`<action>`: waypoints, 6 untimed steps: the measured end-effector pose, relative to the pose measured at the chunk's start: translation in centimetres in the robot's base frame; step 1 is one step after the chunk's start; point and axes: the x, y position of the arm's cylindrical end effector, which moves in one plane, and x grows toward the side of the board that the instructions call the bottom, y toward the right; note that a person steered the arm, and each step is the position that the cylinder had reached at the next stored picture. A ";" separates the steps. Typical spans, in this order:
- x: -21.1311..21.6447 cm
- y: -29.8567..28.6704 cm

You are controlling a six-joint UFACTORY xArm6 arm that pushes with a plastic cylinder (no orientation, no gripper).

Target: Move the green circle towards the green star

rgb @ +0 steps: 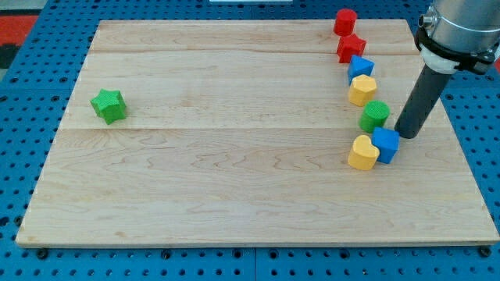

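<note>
The green circle (375,115) sits at the view's right in a curved row of blocks. The green star (108,104) lies alone far off at the view's left. My tip (405,134) is just right of the green circle and a little lower, right beside the blue cube (385,144). The dark rod rises from it to the arm at the view's top right corner.
In the same row, from the view's top down: a red block (345,21), a red star (351,48), a blue block (360,68), a yellow block (362,90), then below the circle a yellow heart (362,153). The wooden board (234,179) lies on a blue pegboard.
</note>
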 end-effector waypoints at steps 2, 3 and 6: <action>-1.5 -9.8; 0.0 -14.4; -1.1 -34.3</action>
